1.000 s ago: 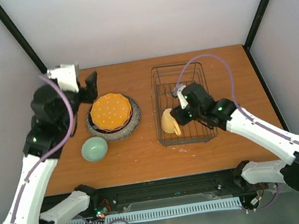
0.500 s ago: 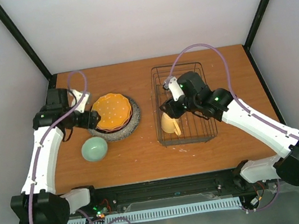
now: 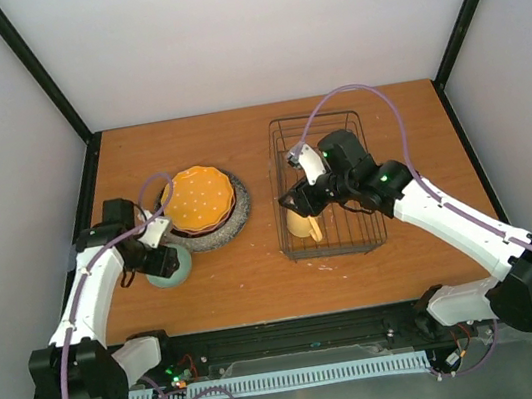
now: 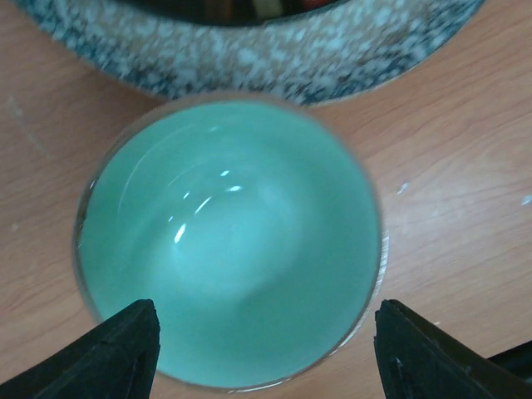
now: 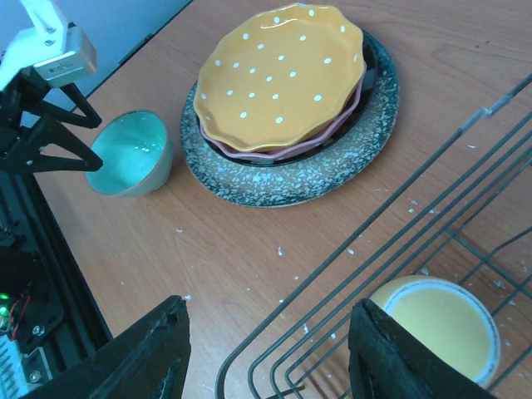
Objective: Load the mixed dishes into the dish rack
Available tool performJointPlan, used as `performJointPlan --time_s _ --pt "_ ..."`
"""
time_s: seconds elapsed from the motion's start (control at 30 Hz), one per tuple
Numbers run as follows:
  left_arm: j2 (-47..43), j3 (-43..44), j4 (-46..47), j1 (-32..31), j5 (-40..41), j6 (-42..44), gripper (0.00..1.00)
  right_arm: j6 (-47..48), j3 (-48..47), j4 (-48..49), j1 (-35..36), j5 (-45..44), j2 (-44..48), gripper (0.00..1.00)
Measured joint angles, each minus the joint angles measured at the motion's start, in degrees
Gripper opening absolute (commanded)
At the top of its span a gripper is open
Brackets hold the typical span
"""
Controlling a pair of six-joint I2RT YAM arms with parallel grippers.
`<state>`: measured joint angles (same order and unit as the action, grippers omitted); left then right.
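My left gripper point(image 4: 266, 341) hovers spread and empty over the pale green bowl point(image 4: 229, 241), which, like the three stacked plates point(image 3: 201, 205), sits on the bench point(image 3: 257, 272) left of the dish rack point(image 3: 277, 188), where only the yellow mug point(image 3: 300, 219) is loaded, near my equally unclenched right gripper point(image 5: 266, 349).

table point(image 3: 258, 277) carries green bowl point(image 5: 129, 154), grey plate point(image 5: 287, 189), rack point(image 3: 276, 186).

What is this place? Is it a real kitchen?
Probably a robot practice booth, not a kitchen: a left arm and right arm bolted to a wooden table, plain walls around, and just a dish rack beside stacked plates.
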<state>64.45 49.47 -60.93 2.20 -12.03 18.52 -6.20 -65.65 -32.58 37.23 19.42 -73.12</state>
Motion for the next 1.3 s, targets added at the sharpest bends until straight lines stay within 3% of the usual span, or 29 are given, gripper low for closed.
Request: performJointPlan --time_s 0.43,1.03,1.1,1.2,1.3 --pt "-4.7 -7.1 2.5 1.8 16.8 2.0 0.75 -0.2 1.6 2.3 -0.3 3.8 -0.5 0.52" --pt "0.0 -9.6 8.9 2.0 12.8 2.7 0.62 0.1 1.6 2.8 -1.6 5.7 -3.8 0.51" --pt "0.3 -9.6 9.2 2.0 12.4 2.7 0.57 0.2 1.6 2.8 -1.9 5.7 -3.8 0.51" --pt "0.3 -9.6 9.6 2.1 12.0 2.5 0.31 0.5 1.6 2.8 -2.4 5.9 -3.8 0.51" --pt "0.3 -9.7 10.1 2.1 11.5 2.4 0.23 0.7 1.6 2.8 -2.9 6.3 -3.9 0.51"
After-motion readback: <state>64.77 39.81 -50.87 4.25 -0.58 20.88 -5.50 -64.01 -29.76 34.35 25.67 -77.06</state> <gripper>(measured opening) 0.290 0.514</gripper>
